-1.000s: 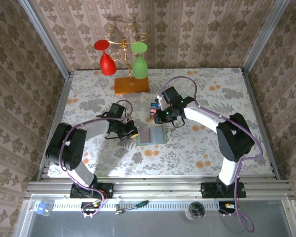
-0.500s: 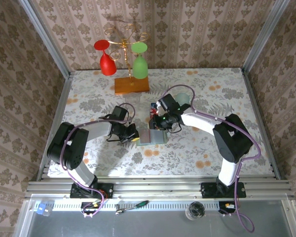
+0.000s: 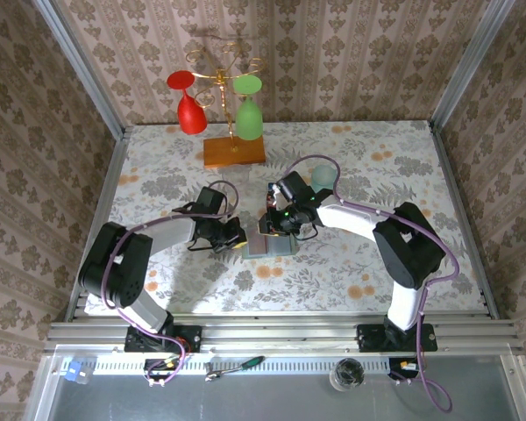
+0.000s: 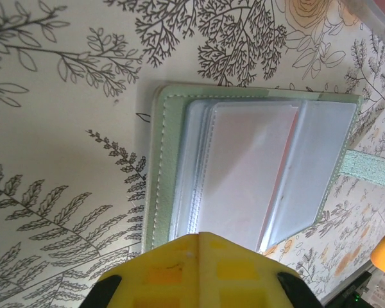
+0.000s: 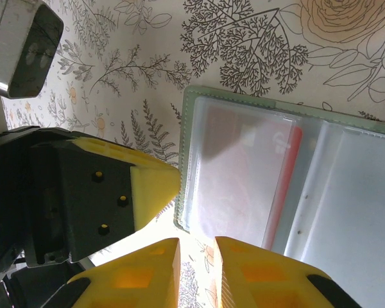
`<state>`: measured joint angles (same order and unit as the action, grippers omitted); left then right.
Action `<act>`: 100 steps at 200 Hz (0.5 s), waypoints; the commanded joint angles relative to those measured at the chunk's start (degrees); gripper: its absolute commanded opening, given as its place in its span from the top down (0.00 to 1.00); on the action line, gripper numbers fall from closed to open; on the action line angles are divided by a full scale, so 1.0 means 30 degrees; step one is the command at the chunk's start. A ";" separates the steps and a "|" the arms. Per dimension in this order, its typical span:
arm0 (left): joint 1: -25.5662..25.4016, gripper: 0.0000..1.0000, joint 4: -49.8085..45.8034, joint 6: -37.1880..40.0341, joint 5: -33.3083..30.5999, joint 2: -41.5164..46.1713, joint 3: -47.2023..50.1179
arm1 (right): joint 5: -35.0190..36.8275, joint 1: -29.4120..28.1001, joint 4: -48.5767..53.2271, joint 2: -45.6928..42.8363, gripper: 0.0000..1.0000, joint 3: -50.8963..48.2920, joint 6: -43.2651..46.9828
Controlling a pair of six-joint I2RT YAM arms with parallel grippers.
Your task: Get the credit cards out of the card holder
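Observation:
The card holder lies open on the floral table, pale clear sleeves facing up. A red credit card sits inside the left sleeve, its red edge showing along the fold. My left gripper is shut, its yellow tip resting on the holder's left edge. My right gripper hovers just off the holder's far edge, its jaws a narrow gap apart with only table between them. A small red and blue stack of cards lies on the table behind the right gripper.
An orange-brown wooden slab with a gold rack holding a red and a green glass stands at the back. A pale clear container sits just behind the right wrist. The holder's strap with a snap sticks out sideways.
The right gripper has moved left and nearer, from beside the loose cards to the holder's far edge. The left gripper has stayed in place against the holder.

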<state>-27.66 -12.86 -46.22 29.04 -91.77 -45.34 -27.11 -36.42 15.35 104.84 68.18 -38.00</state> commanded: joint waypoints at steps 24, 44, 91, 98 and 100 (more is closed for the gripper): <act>0.0139 1.00 -0.0326 0.0423 -0.0187 -0.0580 0.0319 | -0.0279 -0.0075 -0.0110 0.0414 0.79 0.0065 -0.0429; 0.0125 1.00 -0.0438 0.0521 -0.0325 -0.0728 0.0352 | -0.0305 -0.0075 -0.0080 0.0529 0.79 0.0094 -0.0528; 0.0120 1.00 -0.0678 0.0594 -0.0597 -0.0406 0.0378 | -0.0480 -0.0103 0.0007 0.0917 0.79 0.0298 -0.0723; 0.0138 1.00 -0.0570 0.0538 -0.0626 -0.0264 0.0421 | -0.0585 -0.0097 -0.0003 0.1013 0.79 0.0343 -0.0736; 0.0153 1.00 -0.0538 0.0526 -0.0641 -0.0247 0.0447 | -0.0597 -0.0103 0.0013 0.1026 0.79 0.0369 -0.0748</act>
<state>-27.66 -13.58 -45.91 28.18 -93.27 -44.95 -27.49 -36.42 15.29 106.39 68.18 -39.29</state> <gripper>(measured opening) 0.050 0.212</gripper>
